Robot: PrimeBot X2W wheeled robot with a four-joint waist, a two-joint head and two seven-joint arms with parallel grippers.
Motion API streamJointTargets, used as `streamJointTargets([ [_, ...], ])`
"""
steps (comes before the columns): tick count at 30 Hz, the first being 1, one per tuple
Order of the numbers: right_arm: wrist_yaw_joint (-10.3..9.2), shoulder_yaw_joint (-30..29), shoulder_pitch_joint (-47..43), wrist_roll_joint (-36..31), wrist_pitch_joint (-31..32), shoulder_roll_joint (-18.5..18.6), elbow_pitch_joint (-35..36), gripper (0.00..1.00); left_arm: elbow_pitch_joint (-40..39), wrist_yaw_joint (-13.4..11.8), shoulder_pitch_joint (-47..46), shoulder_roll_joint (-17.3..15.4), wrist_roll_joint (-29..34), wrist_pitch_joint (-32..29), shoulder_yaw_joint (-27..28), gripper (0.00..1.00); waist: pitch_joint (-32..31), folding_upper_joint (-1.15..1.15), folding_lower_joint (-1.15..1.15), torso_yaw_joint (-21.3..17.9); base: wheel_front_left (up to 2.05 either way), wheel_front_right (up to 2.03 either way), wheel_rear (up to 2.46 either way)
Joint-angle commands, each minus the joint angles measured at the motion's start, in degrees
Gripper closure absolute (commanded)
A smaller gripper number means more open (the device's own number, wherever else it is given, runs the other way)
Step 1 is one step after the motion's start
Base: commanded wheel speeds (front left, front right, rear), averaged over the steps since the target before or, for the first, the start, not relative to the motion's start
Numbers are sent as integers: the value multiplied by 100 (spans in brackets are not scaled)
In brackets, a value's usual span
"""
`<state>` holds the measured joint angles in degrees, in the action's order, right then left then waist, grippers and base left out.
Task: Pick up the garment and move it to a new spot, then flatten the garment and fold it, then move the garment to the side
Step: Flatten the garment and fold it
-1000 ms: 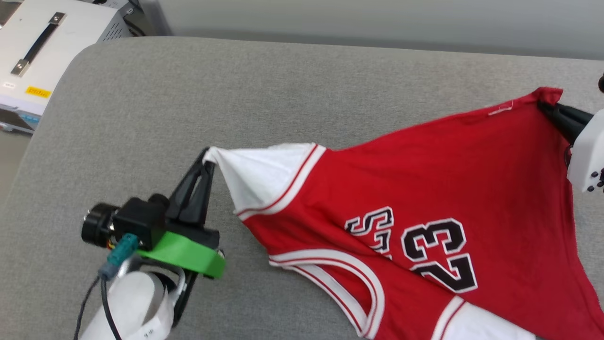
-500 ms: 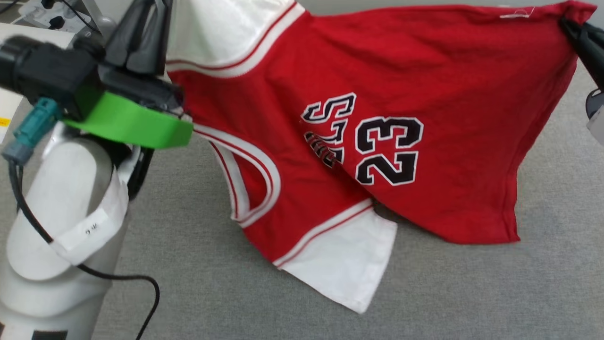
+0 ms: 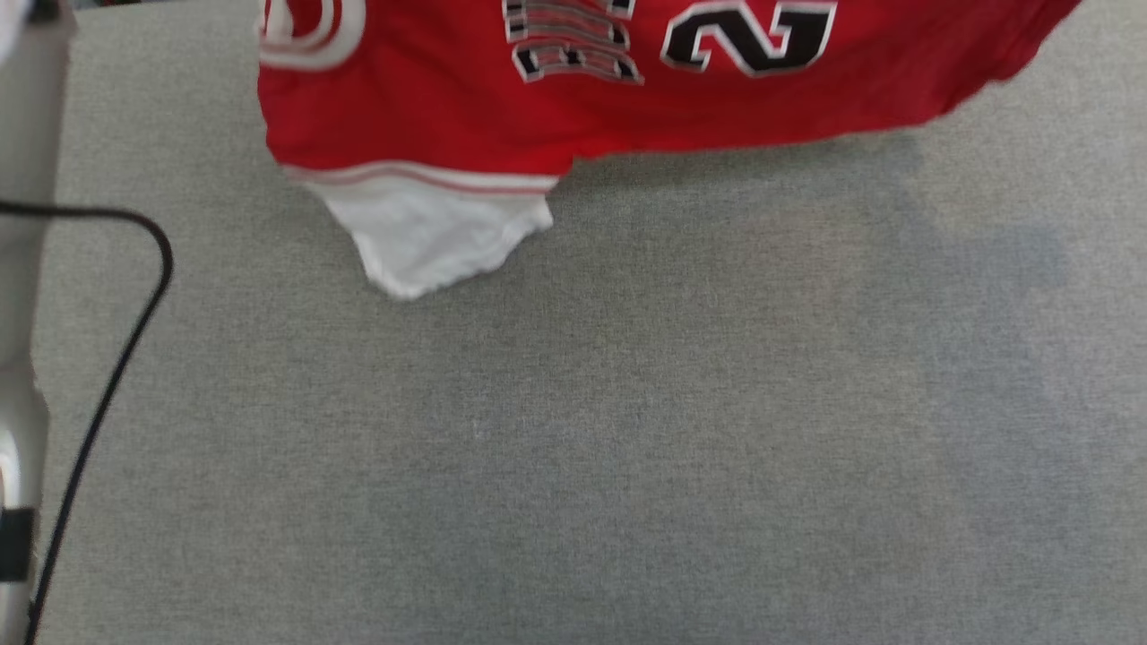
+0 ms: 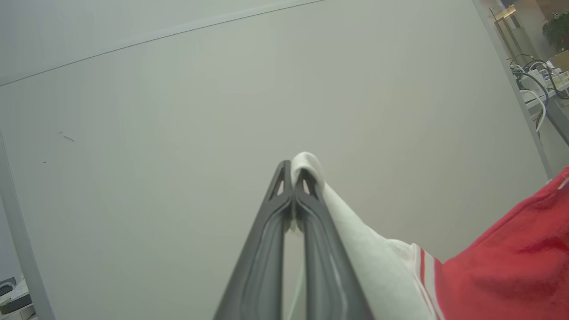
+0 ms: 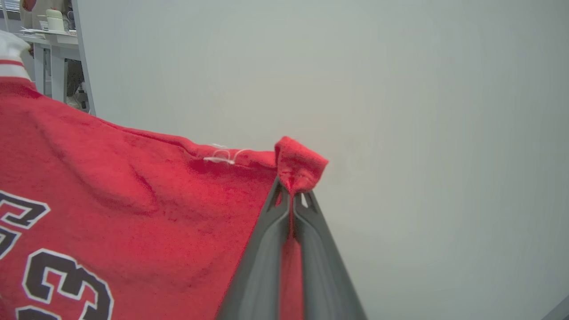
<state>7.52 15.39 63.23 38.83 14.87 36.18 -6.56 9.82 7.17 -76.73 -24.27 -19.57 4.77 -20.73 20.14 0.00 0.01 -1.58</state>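
The shirt [image 3: 627,116] hangs in the air, spread between the two claws. In the head view its lower part crosses the top edge, with a white sleeve [image 3: 430,237] drooping lowest. Blur hides whether that sleeve touches the grey surface [image 3: 627,430]. The bottom of the black lettering and of a "2" shows on the red cloth.

The left claw [image 4: 293,173] is closed tight on the tip of the other white sleeve [image 4: 307,161]. The right claw [image 5: 291,192] is closed tight on a red corner [image 5: 300,162] of the hem, which folds over its tips. The cloth runs fairly taut between them.

Below and in front of the shirt the surface lies bare and wide, giving room right across to the right side of the head view. The left arm runs along that view's left side, where a black cable [image 3: 134,313] loops down beside it.

Both wrist views look at a plain pale wall [image 4: 178,111] behind the shirt. A desk with cables [image 4: 542,89] stands past the wall's end in the left wrist view. Another desk [image 5: 44,40] sits far off in the right wrist view.

A second ago much of the shirt lay on the surface, stretched low between the claws. Half a second ago it was already lifted, and both claws showed in the head view. Since then the head camera has shifted, so the shirt now sits at the top edge.
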Motion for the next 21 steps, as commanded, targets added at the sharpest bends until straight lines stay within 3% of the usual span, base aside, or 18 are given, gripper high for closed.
streamJointTargets([
  [1, -3, -16, 370, -127, -1, -76, -126, 100, 171, 22, -431, 1, -29, 14, -46, 100, 548, 0, -1, -87, 0, 0, 0],
  [11, -3, 335, 2690, -784, -488, -426, -1501, 100, 1628, 30, -2988, -179, -298, 307, -772, 100, 1207, 0, -1, -279, 0, 0, 0],
  [21, -3, 1029, 3624, -823, -1204, -591, -2820, 100, 2789, 31, -3717, -230, -660, 741, -1568, 100, 1505, 0, -1, -326, 0, 0, 0],
])
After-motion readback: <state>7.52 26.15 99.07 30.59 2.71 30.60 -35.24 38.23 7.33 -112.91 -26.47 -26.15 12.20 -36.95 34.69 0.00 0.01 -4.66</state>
